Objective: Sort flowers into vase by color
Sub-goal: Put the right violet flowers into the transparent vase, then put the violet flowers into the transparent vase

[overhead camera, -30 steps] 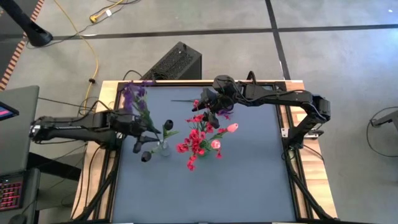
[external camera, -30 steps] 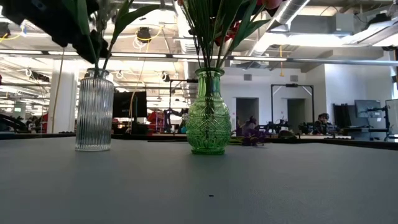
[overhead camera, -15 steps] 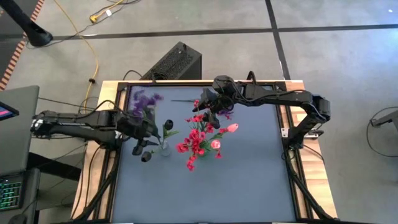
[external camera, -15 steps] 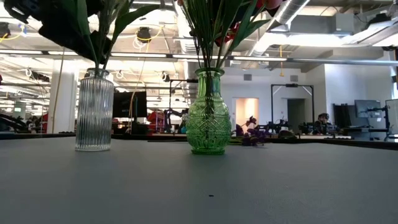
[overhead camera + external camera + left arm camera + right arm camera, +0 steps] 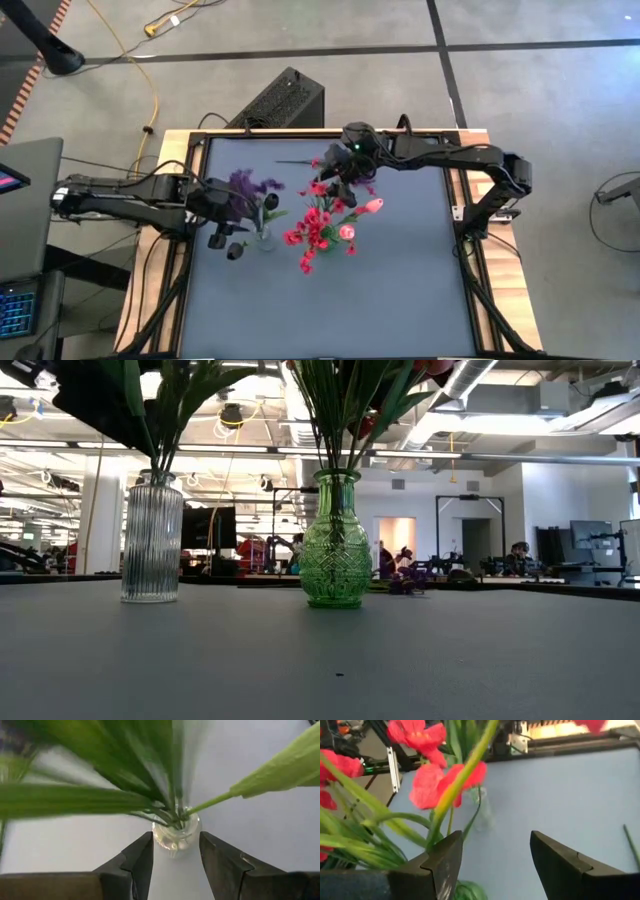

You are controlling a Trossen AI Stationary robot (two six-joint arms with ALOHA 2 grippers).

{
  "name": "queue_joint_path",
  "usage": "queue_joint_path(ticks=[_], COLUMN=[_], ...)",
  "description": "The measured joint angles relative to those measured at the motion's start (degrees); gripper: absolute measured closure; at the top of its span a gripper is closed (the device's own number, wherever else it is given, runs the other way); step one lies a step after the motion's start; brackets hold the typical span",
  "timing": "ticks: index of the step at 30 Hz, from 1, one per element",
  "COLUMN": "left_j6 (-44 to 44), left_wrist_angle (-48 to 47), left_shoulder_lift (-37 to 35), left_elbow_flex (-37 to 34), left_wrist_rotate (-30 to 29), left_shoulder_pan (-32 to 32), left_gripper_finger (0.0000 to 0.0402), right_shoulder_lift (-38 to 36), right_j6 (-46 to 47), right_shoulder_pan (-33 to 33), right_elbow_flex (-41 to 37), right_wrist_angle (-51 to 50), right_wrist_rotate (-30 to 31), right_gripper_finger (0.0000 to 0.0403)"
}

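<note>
A ribbed clear vase point(image 5: 152, 540) holds green stems, dark tulips point(image 5: 234, 252) and a purple flower point(image 5: 243, 186). The purple blossoms lean toward the left arm. My left gripper point(image 5: 175, 845) hangs open just left of and above the vase mouth point(image 5: 175, 834), slanting down at it, with stems and leaves rising past it. A green vase point(image 5: 335, 545) holds red flowers point(image 5: 315, 230) and pink tulips point(image 5: 374, 206). My right gripper point(image 5: 495, 850) stands open above that bunch's far side point(image 5: 343, 178). My left gripper has nothing between its fingers; whether the purple flower's leaves point(image 5: 75, 800) rest against it, I cannot tell. My right gripper has a green stem point(image 5: 462, 780) of the red bunch running down past one finger point(image 5: 442, 857); whether they touch, I cannot tell.
A purple flower point(image 5: 405, 582) lies on the table behind the green vase, and a thin loose stem point(image 5: 292, 162) lies near the far edge. A black box point(image 5: 285, 100) stands beyond the far edge. The near half of the blue-grey mat point(image 5: 380, 300) is bare.
My left gripper has tipped further down toward the clear vase. The purple flower has swung with it. Its blossoms have come from the table's far left corner toward the vase, while the stems stay in the vase mouth.
</note>
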Motion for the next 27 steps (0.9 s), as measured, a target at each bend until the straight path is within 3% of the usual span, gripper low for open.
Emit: queue_joint_path(ticks=[16,27], left_j6=[-7.6,-12.3], left_wrist_angle=[-4.7,-13.4], left_shoulder_lift=[-0.1,-0.2], left_elbow_flex=[0.8,9.0], left_wrist_rotate=[1.7,-2.2], left_shoulder_pan=[0.0,0.0], left_gripper_finger=[0.0253,0.0253], right_shoulder_lift=[-4.3,-4.4], right_j6=[0.0,-3.4], right_shoulder_pan=[-9.8,-19.4], right_elbow_flex=[0.0,-4.3], right_wrist_angle=[-12.0,-6.5], right_wrist_rotate=[1.6,3.2], right_gripper_finger=[0.0143,0.0143])
